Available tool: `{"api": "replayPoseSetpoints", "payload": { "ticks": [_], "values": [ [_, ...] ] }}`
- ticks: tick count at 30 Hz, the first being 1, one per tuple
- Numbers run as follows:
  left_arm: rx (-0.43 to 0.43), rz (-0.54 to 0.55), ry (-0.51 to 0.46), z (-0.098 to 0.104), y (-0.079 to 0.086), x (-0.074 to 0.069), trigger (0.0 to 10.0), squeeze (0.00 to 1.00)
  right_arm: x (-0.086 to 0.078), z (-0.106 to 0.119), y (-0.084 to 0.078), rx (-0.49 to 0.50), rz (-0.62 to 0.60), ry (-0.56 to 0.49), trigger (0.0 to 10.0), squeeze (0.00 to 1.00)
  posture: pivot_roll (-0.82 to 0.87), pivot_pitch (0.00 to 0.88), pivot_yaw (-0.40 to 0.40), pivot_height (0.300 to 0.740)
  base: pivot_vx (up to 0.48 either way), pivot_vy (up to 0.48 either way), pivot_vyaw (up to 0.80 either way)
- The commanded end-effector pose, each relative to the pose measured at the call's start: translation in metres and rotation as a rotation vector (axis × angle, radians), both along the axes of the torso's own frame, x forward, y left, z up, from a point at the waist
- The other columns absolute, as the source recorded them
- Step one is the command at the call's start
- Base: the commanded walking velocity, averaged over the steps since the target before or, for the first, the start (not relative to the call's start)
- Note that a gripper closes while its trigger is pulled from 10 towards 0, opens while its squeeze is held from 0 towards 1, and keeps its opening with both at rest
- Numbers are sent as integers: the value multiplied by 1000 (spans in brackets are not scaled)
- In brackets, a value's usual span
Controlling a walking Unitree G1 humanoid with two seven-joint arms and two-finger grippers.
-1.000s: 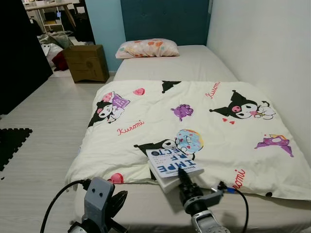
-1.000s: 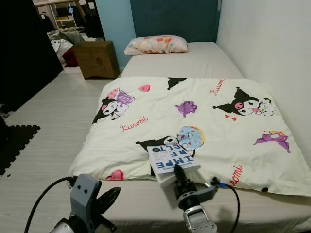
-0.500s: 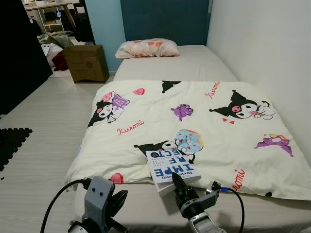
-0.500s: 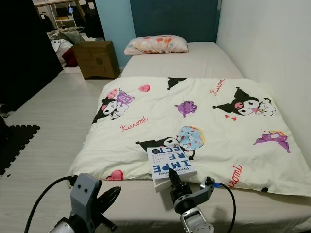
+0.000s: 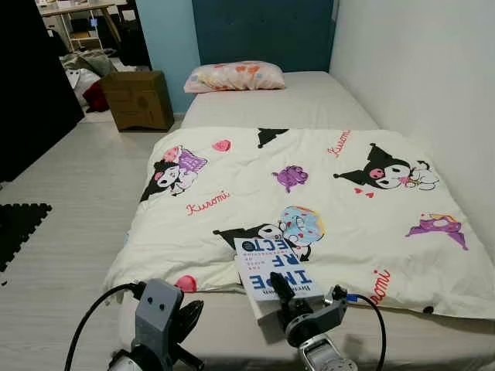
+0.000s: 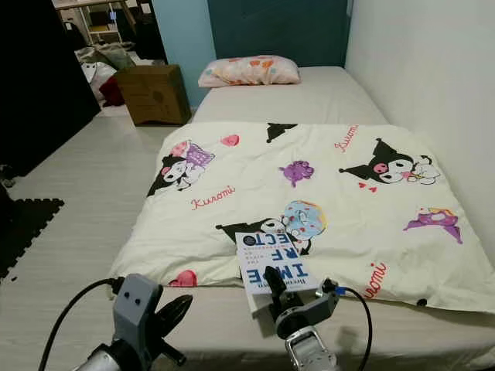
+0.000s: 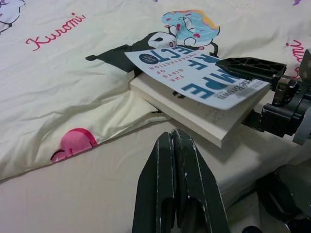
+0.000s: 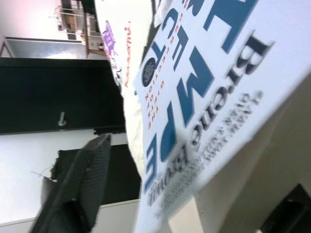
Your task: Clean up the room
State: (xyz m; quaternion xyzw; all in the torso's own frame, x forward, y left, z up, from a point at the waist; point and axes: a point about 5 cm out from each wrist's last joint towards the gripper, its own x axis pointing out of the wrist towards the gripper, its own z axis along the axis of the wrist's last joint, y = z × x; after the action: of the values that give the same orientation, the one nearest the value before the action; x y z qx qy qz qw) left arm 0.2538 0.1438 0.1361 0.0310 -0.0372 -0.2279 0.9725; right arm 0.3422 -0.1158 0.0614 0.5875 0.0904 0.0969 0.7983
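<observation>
The right gripper (image 5: 280, 287) holds its fingers open around the white blue-lettered paperback book (image 5: 274, 267) — still lying on the cream cartoon-print quilt (image 5: 325, 193) — while the left gripper (image 7: 174, 187) idles nearby, fingers together.

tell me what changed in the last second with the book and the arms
The right pincer, open around the book, has drawn back toward the robot and swung the book's near end toward the robot's left; its far edge still rests on the comforter. The left pincer stayed shut and idle. The pillow and cardboard box are unmoved.
</observation>
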Motion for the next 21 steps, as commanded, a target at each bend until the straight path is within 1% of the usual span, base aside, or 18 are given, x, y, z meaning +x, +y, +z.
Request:
{"api": "replayPoseSetpoints", "payload": {
  "ticks": [1,7,10,11,21],
  "values": [
    [24,10,32,-7,4,-3,10000,0,-2,-3,6,-26,24,23,10000,0,59,289,65,577,0,0,0],
    [30,12,29,-8,4,-1,10000,0,-1,-4,5,-38,14,32,10000,0,57,285,69,577,0,0,0],
    [32,12,28,-8,4,-1,10000,0,-1,-3,5,-25,6,29,10000,0,57,284,71,577,0,0,0],
    [31,13,27,-7,4,0,10000,0,0,-3,5,-12,-3,36,0,0,58,285,71,577,0,0,0],
    [29,15,26,-7,3,0,10000,0,-1,-3,5,-11,-4,29,0,0,57,285,72,577,0,0,0]
  ]
}}
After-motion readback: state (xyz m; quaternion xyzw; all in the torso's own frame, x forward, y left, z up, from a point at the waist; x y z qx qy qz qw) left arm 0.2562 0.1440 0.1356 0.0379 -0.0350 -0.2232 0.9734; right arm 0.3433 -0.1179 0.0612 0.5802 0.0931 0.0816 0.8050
